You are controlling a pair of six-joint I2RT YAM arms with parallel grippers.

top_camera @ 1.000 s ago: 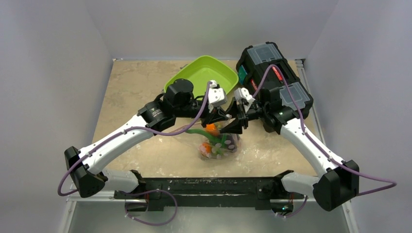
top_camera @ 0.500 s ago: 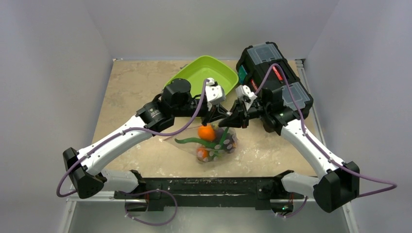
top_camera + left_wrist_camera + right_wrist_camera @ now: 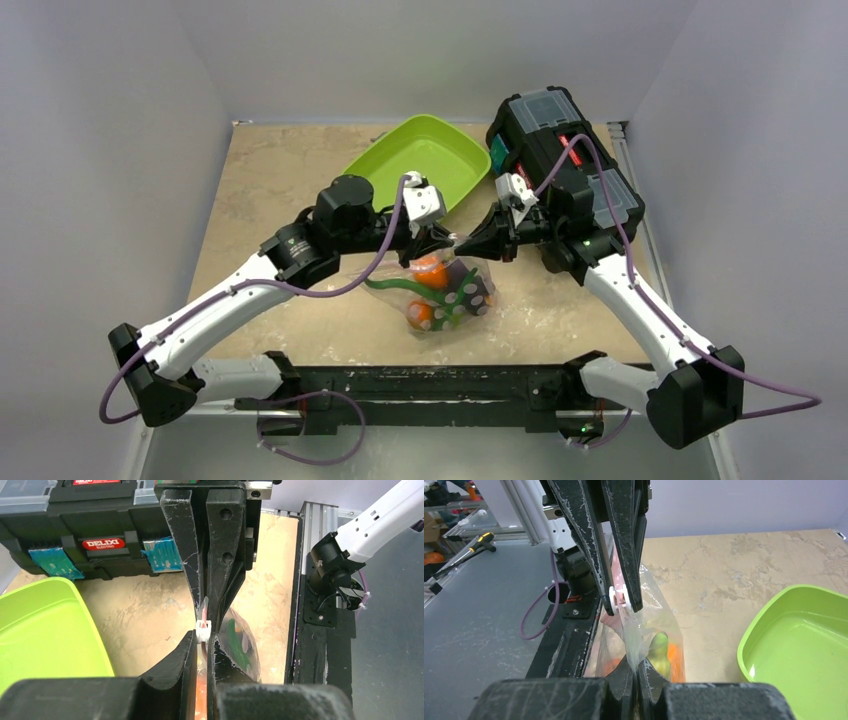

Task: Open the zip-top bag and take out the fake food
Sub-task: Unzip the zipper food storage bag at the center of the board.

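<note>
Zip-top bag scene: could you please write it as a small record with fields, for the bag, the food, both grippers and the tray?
bag: zip-top bag, clear, held up by its top edge between the two grippers
contents: fake food, inside the bag
left gripper: shut on the bag's top edge, at the white slider
right gripper: shut on the bag's top edge, facing the left one
tray: green tray, behind the bag, no food in it

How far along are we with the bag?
Done: both grippers have the zip-top bag by its mouth, left gripper and right gripper shut at the white slider. In hand: opening the zip. Left: all fake food is inside; green tray holds none.
</note>
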